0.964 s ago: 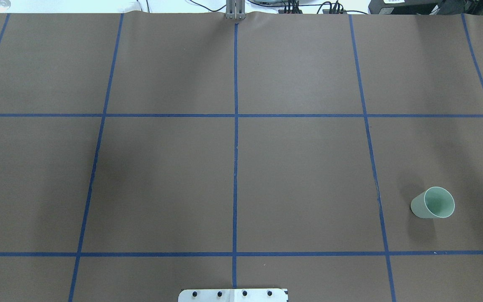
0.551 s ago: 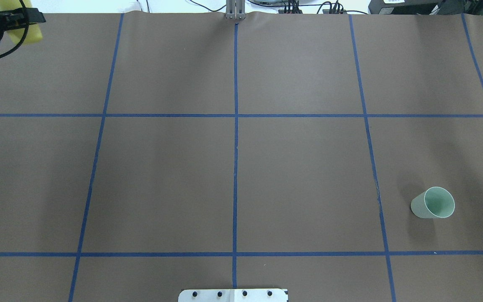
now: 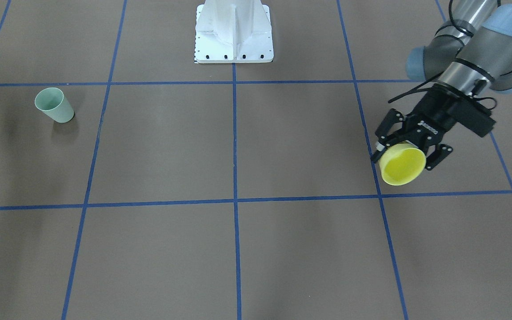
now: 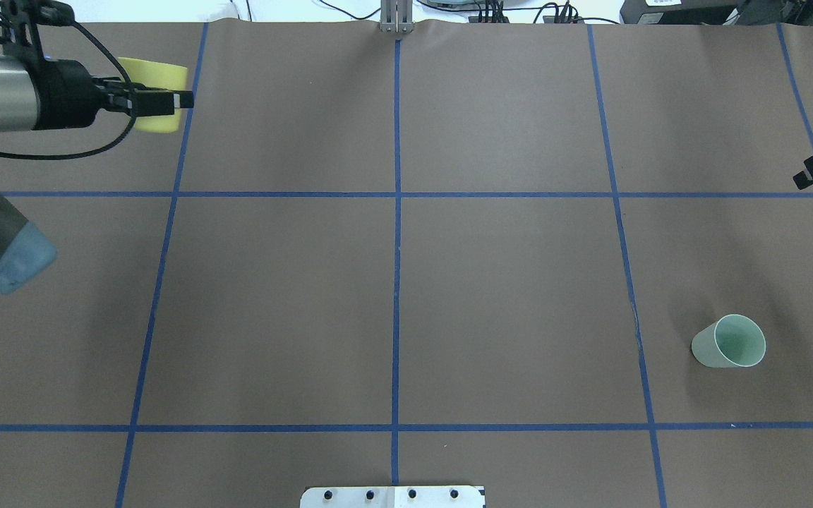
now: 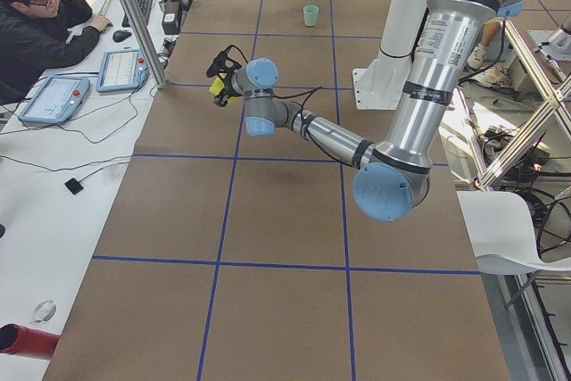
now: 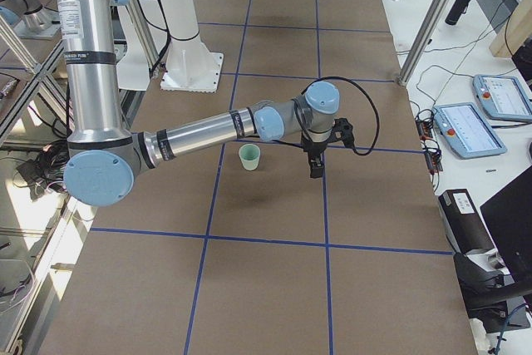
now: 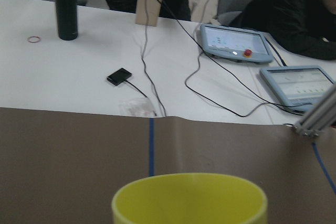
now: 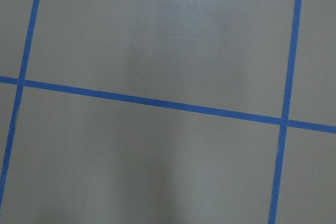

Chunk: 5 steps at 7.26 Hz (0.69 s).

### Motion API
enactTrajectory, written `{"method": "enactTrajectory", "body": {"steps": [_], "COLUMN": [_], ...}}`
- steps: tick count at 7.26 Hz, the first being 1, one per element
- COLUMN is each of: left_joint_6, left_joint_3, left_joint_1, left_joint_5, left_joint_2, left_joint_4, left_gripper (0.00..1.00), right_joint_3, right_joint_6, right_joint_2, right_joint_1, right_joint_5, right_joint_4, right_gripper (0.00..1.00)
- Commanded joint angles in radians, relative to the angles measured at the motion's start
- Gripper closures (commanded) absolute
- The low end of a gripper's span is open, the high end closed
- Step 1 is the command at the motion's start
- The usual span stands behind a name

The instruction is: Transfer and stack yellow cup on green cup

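Clamping the yellow cup (image 3: 402, 169), left pincer (image 3: 406, 158) hovers; right pincer (image 6: 315, 169) open and empty.

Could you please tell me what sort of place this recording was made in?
Most likely a robotics lab. The left arm and right arm reach over a table marked with a blue tape grid, and an operator sits beside teach pendants.

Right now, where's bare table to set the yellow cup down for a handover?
The centre squares either side of the middle blue line lie bare, between the yellow cup in the left gripper and the green cup. Tightest near the green cup, where the right gripper hangs near it.
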Motion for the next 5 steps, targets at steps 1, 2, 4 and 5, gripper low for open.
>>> {"method": "enactTrajectory", "body": {"steps": [1, 2, 4, 5], "left_joint_6": [0.003, -0.006, -0.012, -0.011], "left_joint_3": [0.103, 0.153, 0.160, 0.160], "left_joint_1": [0.111, 0.190, 0.319, 0.343], "left_joint_5": [0.085, 0.198, 0.422, 0.455], "left_joint_2": [-0.022, -0.022, -0.035, -0.054], "left_joint_4": [-0.271, -0.382, -0.450, -0.452], "left_gripper": [1.00, 1.00, 1.00, 1.00], "right_joint_3": [0.006, 0.015, 0.017, 0.011], "right_joint_6": [0.099, 0.142, 0.468, 0.584], "right_joint_2": [0.028, 0.028, 0.166, 0.223], "right_joint_1": [-0.047, -0.082, -0.192, -0.255], "right_joint_5": [0.112, 0.111, 0.110, 0.104], "right_joint_4": [0.027, 0.080, 0.096, 0.136], "right_gripper": [0.00, 0.00, 0.01, 0.01]}}
